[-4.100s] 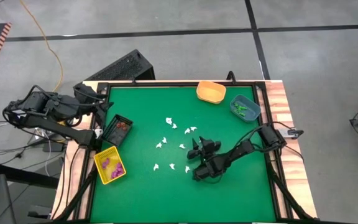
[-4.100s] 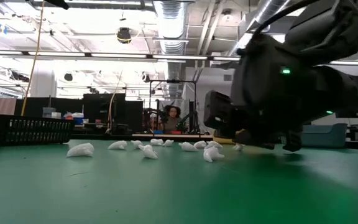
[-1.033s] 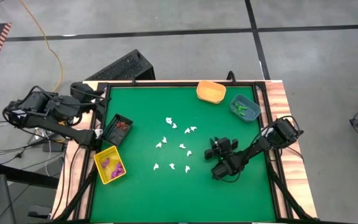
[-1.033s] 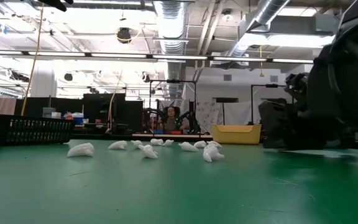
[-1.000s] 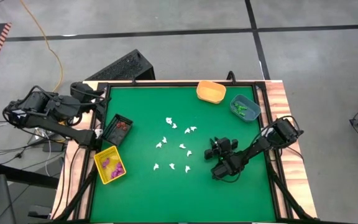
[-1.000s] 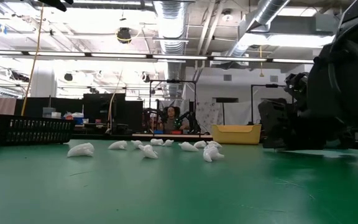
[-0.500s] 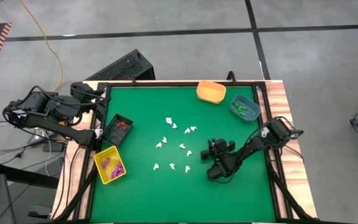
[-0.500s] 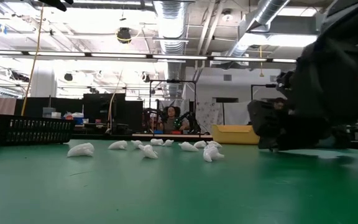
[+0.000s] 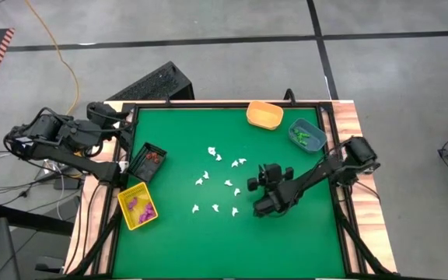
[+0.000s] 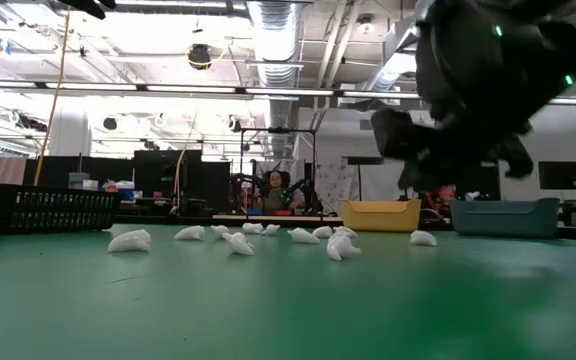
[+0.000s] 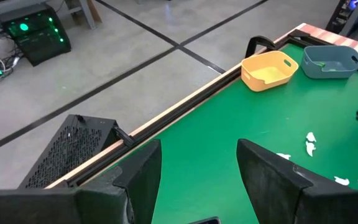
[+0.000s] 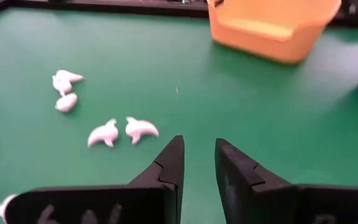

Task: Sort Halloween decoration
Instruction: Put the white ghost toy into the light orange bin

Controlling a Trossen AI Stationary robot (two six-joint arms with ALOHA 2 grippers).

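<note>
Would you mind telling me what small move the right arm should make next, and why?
Probably ease the right end effector toward the nearest white trinkets and lower over one. Its fingers look empty, white pieces lie loose on the green mat, and the orange bin looks empty. The left end effector waits off the table's edge.

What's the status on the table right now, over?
Right gripper nearly closed, empty, above the mat beside the white trinkets. Left gripper open, parked at the table's left edge. Nothing in the way.
</note>
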